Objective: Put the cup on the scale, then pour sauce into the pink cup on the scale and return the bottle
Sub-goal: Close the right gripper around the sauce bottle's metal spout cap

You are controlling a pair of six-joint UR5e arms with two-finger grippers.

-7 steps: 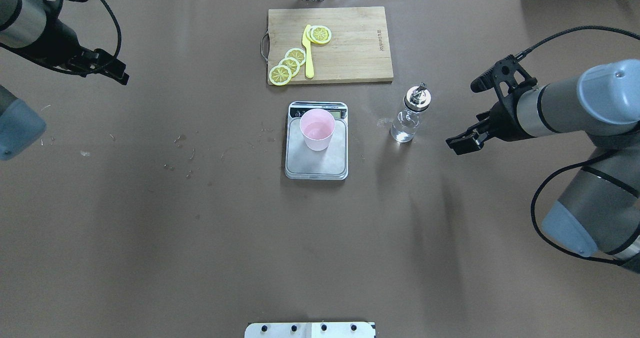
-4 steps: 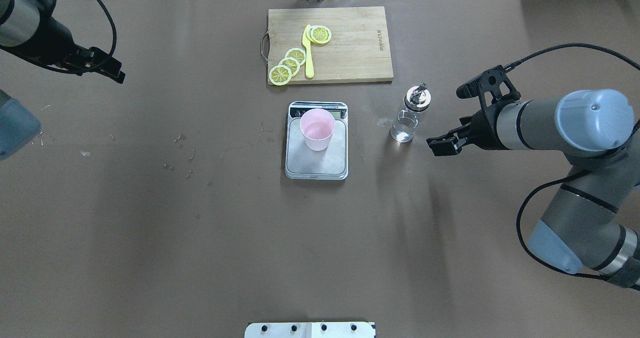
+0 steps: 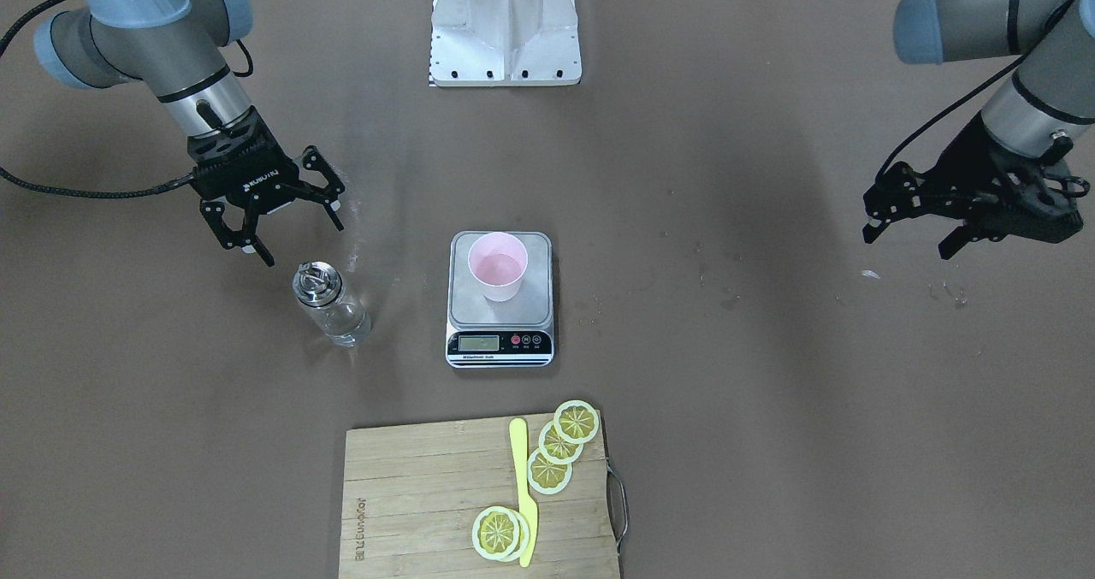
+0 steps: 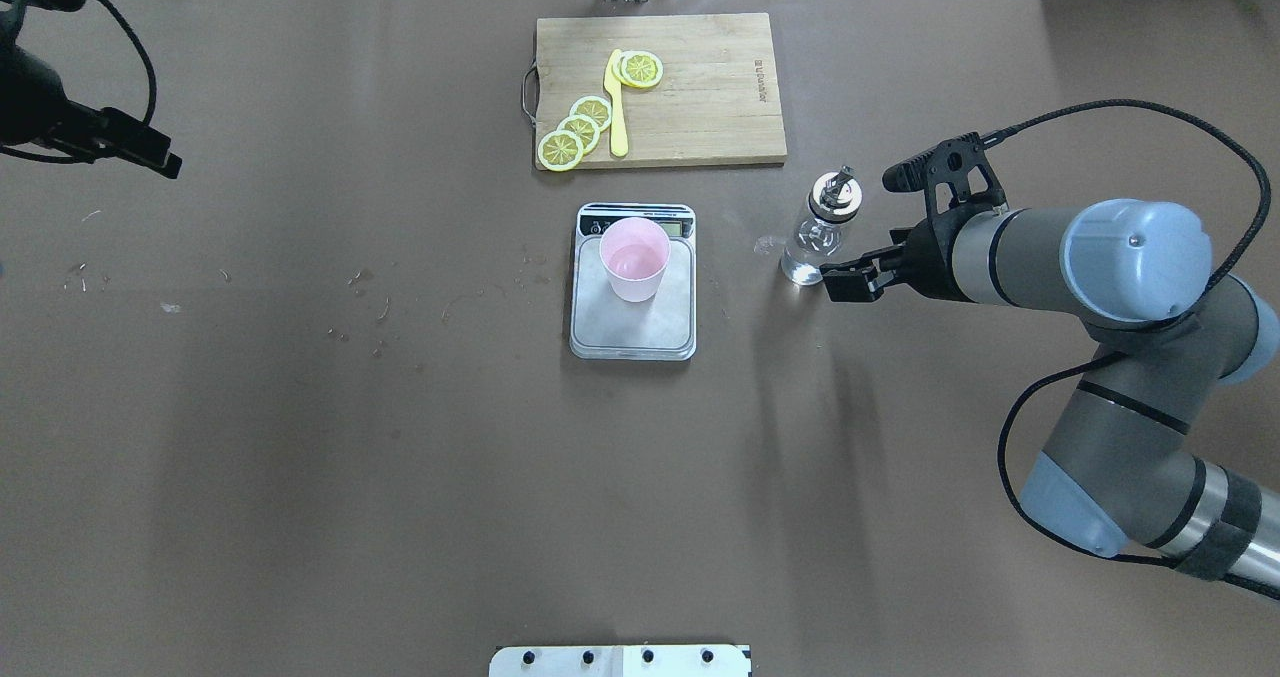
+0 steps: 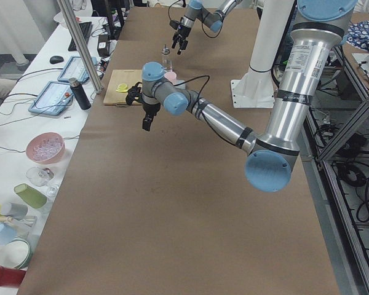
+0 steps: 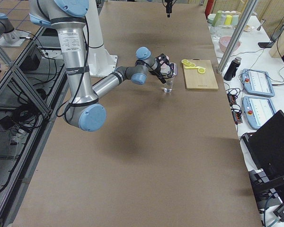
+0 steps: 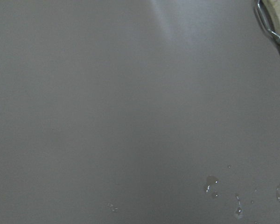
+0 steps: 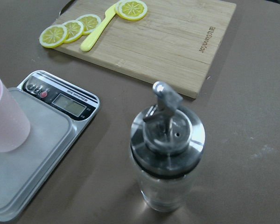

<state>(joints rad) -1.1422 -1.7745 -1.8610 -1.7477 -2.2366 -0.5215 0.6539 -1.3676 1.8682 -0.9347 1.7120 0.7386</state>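
Order as in the overhead view, left to right.

Left gripper (image 3: pixel 908 242): far left, over bare surface (image 4: pixel 300 407), fingers spread, empty, well apart from every task item.

Centre: cup (image 4: pixel 634 257) upright on the scale (image 4: pixel 632 337), toward the display end of the platform.

Bottle (image 4: pixel 818 237): upright on the surface just right of the scale, sauce (image 3: pixel 346 327) low in it.

Right gripper (image 3: pixel 295 239): jaws wide, empty, just beside the bottle, not closed on it.

Risks:
- The bottle is slim with a heavy-looking metal cap. A finger clipping it on approach could tip it toward the scale.
- Its smooth wall may slip once tilted.
- The cup is narrow and looks light, so the spout could miss it or knock it over.

Writing:
- ROBOTIQ on the right gripper body.
- Cutting board (image 4: pixel 700 107): burnt-in stamp, not surely readable.
- Scale display: no digits legible.
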